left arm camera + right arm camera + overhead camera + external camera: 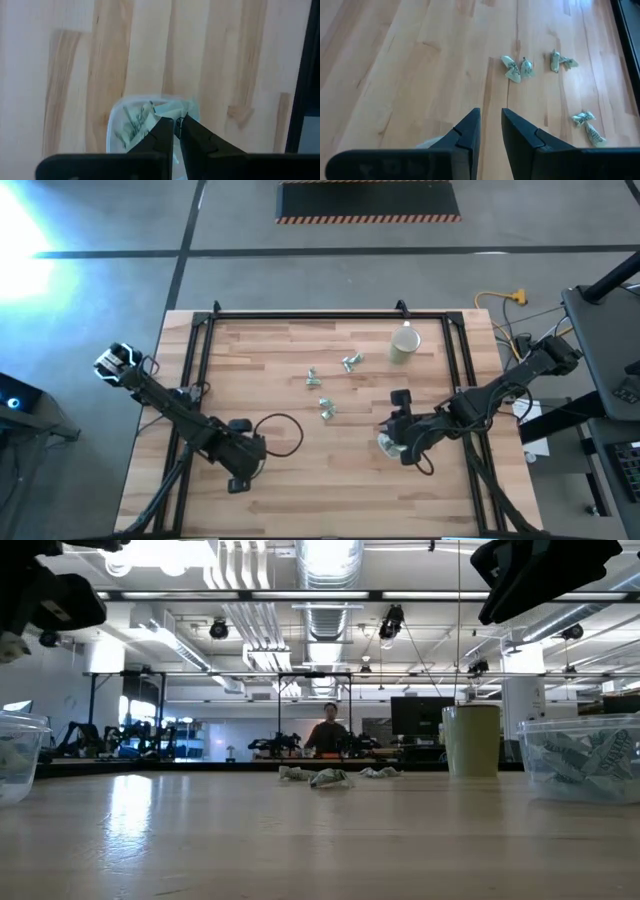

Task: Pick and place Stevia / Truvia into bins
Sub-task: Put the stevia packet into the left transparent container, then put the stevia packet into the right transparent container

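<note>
The left gripper (177, 121) is hanging with its fingers pressed together over the left bin (116, 116), gripping a sachet; sachets are lying inside that tub. The bin is sitting near the worktop's (270, 360) front edge, toward the left side. The right gripper (490, 116) is hovering above bare wood with its fingers a narrow gap apart and nothing between them. The right bin (385, 443), also holding sachets, is lying just beside it near the front right. Loose sachets (516, 67) are lying well ahead of the right gripper, scattered around the worktop's middle. A beige cup (404, 345) is standing near the back right corner.
</note>
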Robot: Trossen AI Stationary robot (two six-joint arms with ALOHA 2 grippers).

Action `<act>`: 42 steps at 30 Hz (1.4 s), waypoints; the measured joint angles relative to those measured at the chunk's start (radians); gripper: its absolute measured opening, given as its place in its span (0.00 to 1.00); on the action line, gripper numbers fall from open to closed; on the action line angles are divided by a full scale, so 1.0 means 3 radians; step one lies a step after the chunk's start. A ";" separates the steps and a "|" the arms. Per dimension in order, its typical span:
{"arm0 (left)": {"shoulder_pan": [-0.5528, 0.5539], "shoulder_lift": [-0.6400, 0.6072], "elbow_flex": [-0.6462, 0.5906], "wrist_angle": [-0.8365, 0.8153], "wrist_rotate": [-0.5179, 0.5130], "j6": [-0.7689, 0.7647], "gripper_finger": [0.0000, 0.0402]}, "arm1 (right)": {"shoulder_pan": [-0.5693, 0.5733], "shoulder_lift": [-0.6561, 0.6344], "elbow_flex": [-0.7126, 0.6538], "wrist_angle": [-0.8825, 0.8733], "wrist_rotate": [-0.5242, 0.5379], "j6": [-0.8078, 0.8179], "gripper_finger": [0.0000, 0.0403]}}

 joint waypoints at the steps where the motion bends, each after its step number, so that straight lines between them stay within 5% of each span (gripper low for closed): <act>1: -0.0014 0.0000 0.0000 -0.0026 0.0001 -0.0032 0.02 | -0.0001 0.0000 0.0000 0.0011 0.0000 -0.0020 0.17; 15: -0.0068 0.0000 -0.0240 -0.0187 0.0059 -0.0443 0.03 | -0.0003 0.0000 -0.0002 0.0075 -0.0002 -0.0071 0.17; 31: -0.0067 -0.0001 -0.0233 -0.0289 0.0113 -0.0550 0.43 | -0.0013 0.0000 -0.0027 0.0208 -0.0004 -0.0152 0.17; 42: -0.0067 -0.0096 -0.0149 -0.0802 -0.0193 -0.0726 0.46 | -0.0142 0.0000 -0.0287 0.1133 -0.0013 -0.0726 0.17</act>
